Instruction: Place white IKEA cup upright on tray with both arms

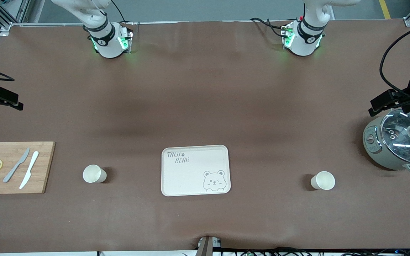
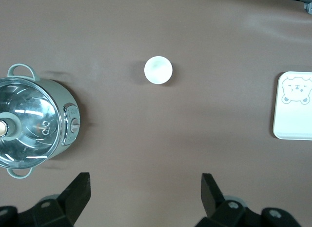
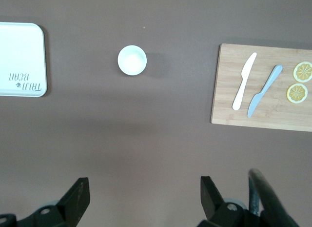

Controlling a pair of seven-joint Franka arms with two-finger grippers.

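Observation:
The cream-white tray (image 1: 190, 176) printed with a bear's face lies mid-table, nearer the front camera. One white cup (image 1: 94, 174) stands upright toward the right arm's end and shows in the right wrist view (image 3: 132, 60). Another white cup (image 1: 323, 180) stands upright toward the left arm's end and shows in the left wrist view (image 2: 158, 70). My left gripper (image 1: 377, 106) (image 2: 146, 180) is open and empty, high up beside the pot. My right gripper (image 1: 14, 103) (image 3: 145, 184) is open and empty, high over the table's edge. The tray's edge shows in both wrist views (image 2: 292, 124) (image 3: 19, 51).
A grey-green pot with a glass lid (image 1: 399, 142) (image 2: 29, 122) stands at the left arm's end. A wooden cutting board (image 1: 45, 167) (image 3: 273, 114) with two knives and two lemon slices lies at the right arm's end.

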